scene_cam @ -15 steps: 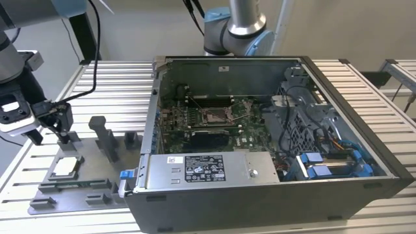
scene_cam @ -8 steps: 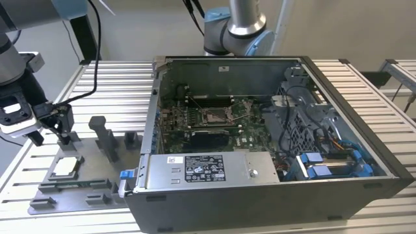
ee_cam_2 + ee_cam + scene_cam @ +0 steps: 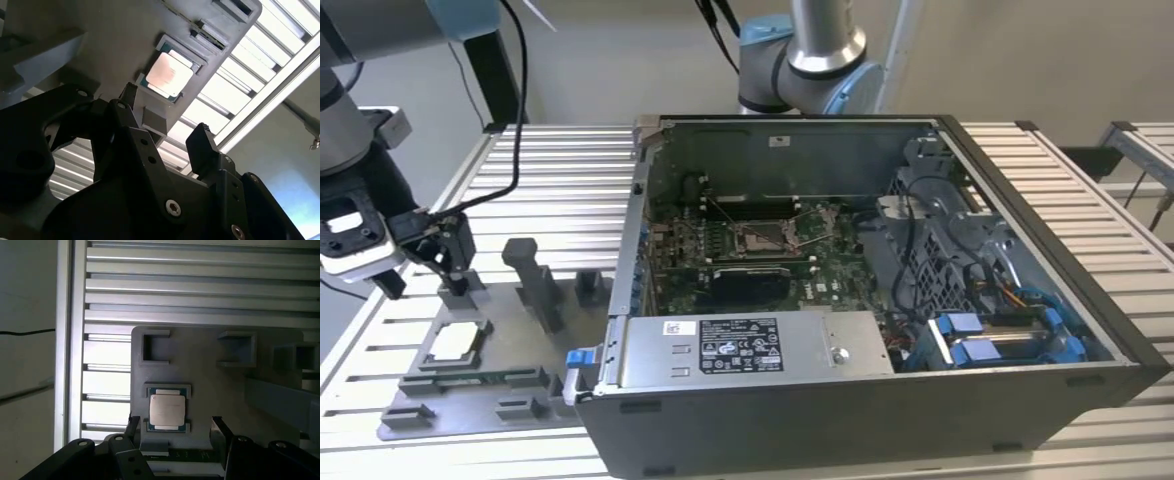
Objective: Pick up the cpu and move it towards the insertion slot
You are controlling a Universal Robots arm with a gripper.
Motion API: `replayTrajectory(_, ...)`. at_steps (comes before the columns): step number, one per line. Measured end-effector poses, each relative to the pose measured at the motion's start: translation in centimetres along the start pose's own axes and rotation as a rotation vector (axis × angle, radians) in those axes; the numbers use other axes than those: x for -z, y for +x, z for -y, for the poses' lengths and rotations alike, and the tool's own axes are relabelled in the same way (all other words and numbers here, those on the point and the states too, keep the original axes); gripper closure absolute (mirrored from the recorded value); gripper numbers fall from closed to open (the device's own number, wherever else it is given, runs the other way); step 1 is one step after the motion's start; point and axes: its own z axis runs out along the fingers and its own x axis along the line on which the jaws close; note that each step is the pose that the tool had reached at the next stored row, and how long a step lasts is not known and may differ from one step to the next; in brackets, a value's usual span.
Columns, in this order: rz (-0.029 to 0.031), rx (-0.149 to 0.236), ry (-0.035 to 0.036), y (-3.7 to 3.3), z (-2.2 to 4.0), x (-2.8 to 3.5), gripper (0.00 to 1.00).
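Right now the pincer (image 3: 420, 268) hangs above the grey tray (image 3: 507, 350) on the slatted counter (image 3: 547, 170), its two black fingers (image 3: 217, 429) spread apart with nothing between them. The chip (image 3: 167, 410) lies flat in its square recess on the tray, just beyond the fingertips in both wrist views. The socket (image 3: 767, 237) sits well apart, on the green board (image 3: 834, 285) inside the open computer case (image 3: 881, 410), toward the exterior view's right.

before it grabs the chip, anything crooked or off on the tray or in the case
Nothing stands out. The cpu lies flat and square in its grey tray recess, the open hand hovers over it, and the insertion slot looks unobstructed.
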Motion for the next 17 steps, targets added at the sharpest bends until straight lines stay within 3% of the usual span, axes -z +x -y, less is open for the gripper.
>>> replayTrajectory(8, 0.0000, 0.000, 0.0000, 0.00, 0.02, -0.59, 0.00)
replayTrajectory(17, 0.0000, 0.000, 0.0000, 0.00, 0.26, -2.13, 0.00)
